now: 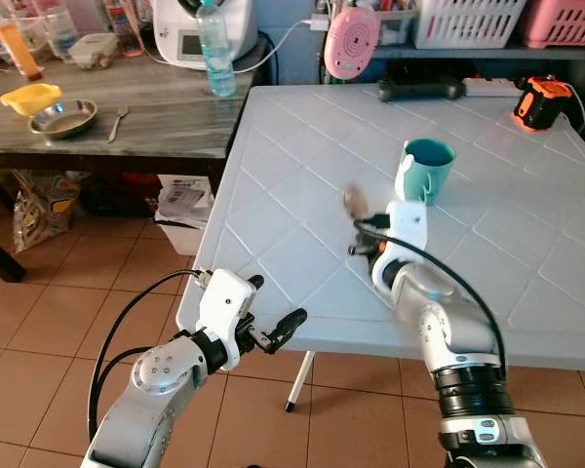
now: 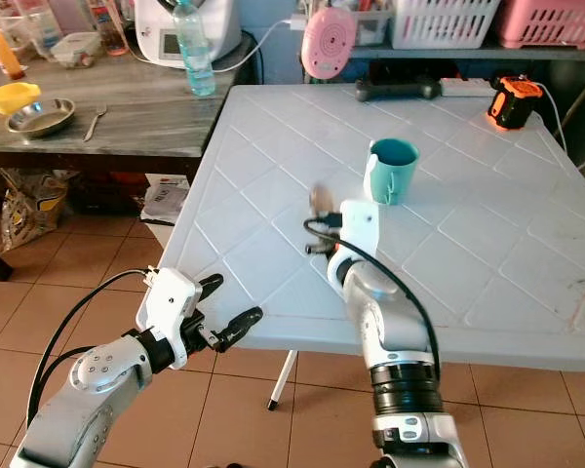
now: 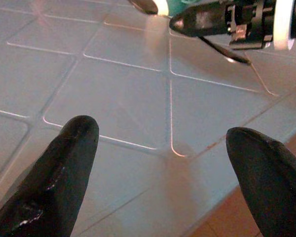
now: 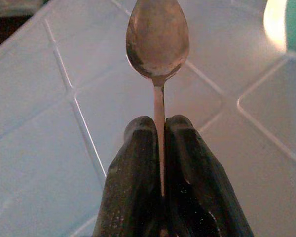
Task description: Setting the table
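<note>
A metal spoon [image 4: 158, 42] is pinched by its handle between the fingers of my right gripper [image 4: 159, 131], which is shut on it; the bowl [image 1: 354, 201] sticks out over the white table [image 1: 302, 146]. A teal mug [image 1: 425, 171] stands upright just beyond and to the right of the spoon. My left gripper [image 1: 274, 317] hangs open at the table's near left corner, just above the top, with nothing between its fingers [image 3: 64, 168].
A wooden side table [image 1: 146, 117] at the left carries a steel bowl [image 1: 62, 118], a fork [image 1: 117, 122], a yellow dish [image 1: 31, 97] and a water bottle [image 1: 215, 49]. An orange tool [image 1: 540, 101] lies at the white table's far right. A pink round object [image 1: 351, 41] stands behind the white table, well to the left of the tool.
</note>
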Robot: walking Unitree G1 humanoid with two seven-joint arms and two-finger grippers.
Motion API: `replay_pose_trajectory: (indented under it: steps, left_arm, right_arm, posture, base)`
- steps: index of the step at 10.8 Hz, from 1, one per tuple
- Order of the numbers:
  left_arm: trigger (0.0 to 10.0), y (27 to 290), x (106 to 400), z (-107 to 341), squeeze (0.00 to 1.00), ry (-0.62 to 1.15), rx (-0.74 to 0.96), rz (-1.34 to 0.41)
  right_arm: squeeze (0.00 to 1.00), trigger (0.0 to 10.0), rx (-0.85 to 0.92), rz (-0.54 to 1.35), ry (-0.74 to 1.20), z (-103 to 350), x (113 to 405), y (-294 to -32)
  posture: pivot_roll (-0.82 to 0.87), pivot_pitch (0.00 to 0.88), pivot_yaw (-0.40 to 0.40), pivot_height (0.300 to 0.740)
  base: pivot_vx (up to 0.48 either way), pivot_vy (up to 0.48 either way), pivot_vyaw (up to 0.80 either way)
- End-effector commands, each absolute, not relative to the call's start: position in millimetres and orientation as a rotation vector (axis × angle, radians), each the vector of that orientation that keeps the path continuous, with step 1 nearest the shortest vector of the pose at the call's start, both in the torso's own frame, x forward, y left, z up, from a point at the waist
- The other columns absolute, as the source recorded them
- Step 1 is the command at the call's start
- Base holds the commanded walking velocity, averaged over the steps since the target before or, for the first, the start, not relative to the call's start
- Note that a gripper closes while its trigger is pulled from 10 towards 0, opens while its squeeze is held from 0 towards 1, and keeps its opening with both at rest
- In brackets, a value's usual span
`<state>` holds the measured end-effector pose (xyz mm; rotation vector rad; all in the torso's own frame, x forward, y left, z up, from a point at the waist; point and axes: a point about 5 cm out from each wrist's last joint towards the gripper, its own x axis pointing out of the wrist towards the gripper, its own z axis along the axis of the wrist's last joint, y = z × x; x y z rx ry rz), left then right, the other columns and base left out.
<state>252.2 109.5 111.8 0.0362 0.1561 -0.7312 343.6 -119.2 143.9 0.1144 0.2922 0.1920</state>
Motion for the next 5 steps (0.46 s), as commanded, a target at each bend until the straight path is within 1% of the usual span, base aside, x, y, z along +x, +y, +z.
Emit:
replay_pose_trajectory:
  steps: [1,3,4,5]
  left_arm:
    - [10.0,116.8,256.7,112.8,0.0,0.133,0.077,-0.673]
    - [10.0,127.0,260.7,114.6,0.0,0.098,0.077,-0.569]
    - [10.0,136.4,268.2,124.2,0.0,0.021,0.102,-0.465]
    - [10.0,142.8,272.9,130.0,0.0,-0.011,0.106,-0.405]
  right_arm:
    - [0.0,0.0,0.095,0.213,0.224,159.2,342.7,-115.0]
    - [0.0,0.0,0.048,0.242,0.147,170.3,334.3,-116.0]
    - [0.0,0.0,0.03,0.261,0.088,179.0,327.1,-116.8]
    - [0.0,0.0,0.038,0.253,0.078,181.7,323.9,-119.2]
  posture:
    - [0.02,0.064,0.06,0.74]
    - [0.02,0.065,0.054,0.74]
    - [0.02,0.065,0.05,0.74]
    - [0.02,0.063,0.049,0.74]
  base:
    - [0.0,0.0,0.0]
    - [0.0,0.0,0.0]
    - [0.0,0.0,0.0]
    - [0.0,0.0,0.0]
